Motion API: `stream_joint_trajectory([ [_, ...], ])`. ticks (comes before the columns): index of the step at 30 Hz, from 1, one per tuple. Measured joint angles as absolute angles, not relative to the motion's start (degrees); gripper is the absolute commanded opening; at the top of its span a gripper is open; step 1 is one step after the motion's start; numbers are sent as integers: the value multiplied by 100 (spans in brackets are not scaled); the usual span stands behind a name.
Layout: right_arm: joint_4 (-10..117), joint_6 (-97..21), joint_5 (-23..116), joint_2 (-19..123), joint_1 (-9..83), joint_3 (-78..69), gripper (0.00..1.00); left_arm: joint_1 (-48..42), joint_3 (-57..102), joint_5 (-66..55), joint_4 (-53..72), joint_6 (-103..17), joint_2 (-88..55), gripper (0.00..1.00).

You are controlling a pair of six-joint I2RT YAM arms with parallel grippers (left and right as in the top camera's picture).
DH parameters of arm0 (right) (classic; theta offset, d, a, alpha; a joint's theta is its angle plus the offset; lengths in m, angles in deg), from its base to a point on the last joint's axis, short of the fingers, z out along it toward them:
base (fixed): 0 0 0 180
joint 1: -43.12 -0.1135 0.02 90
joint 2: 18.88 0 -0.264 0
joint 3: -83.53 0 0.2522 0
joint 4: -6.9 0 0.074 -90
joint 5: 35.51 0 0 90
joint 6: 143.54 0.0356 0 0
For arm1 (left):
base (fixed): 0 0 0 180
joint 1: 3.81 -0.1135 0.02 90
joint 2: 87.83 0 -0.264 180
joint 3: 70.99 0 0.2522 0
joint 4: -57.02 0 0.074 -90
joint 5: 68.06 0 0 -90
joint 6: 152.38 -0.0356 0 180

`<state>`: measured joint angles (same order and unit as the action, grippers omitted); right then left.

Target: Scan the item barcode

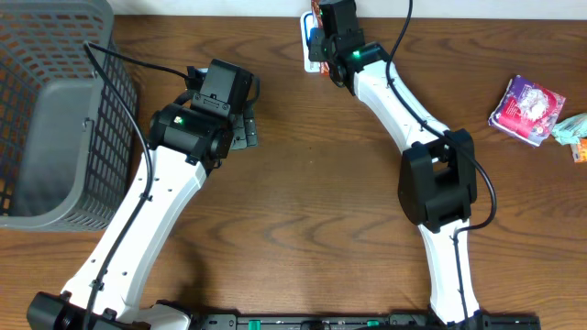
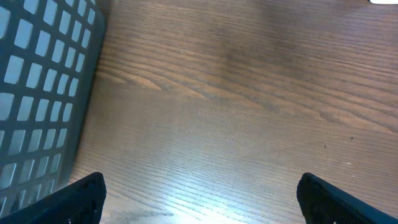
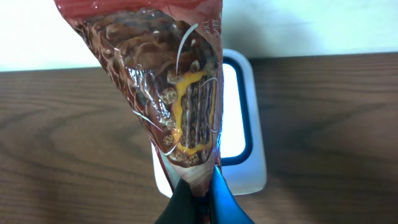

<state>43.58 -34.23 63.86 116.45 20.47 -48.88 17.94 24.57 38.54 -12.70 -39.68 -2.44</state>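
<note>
Across the wooden table (image 1: 303, 211), the grey basket (image 1: 46, 110) is sitting at the left edge. The left gripper (image 1: 244, 126) is hanging near it with jaws spread wide, gripping nothing. At the far edge, the white scanner (image 3: 249, 124) is lying with its window glowing, and the snack packet (image 3: 174, 93) is being held right over it. The right gripper (image 3: 200, 193) is pinching the packet's end seam, jaws nearly closed. No barcode is showing from this side, so the scan is probably calling for a slow wrist twist, turning the crinkled foil flat toward the window and avoiding glare.
</note>
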Motion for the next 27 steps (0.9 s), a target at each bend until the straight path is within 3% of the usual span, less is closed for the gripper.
stream_joint_trajectory([
  [6,4980,-3423,6742,11358,2171,-4888,1,1794,2457,3854,-1270,-3968,-242,98],
  [11,6224,-3423,7781,10729,2739,-4893,1,1794,2457,3854,-1268,-3968,-244,98],
  [19,7901,-3344,9131,10447,4457,-4928,1,1794,2457,3854,-1270,-3970,-244,98],
  [27,8244,-3316,8904,10447,6062,-4926,2,1794,2457,3854,-1270,-3968,-242,98],
])
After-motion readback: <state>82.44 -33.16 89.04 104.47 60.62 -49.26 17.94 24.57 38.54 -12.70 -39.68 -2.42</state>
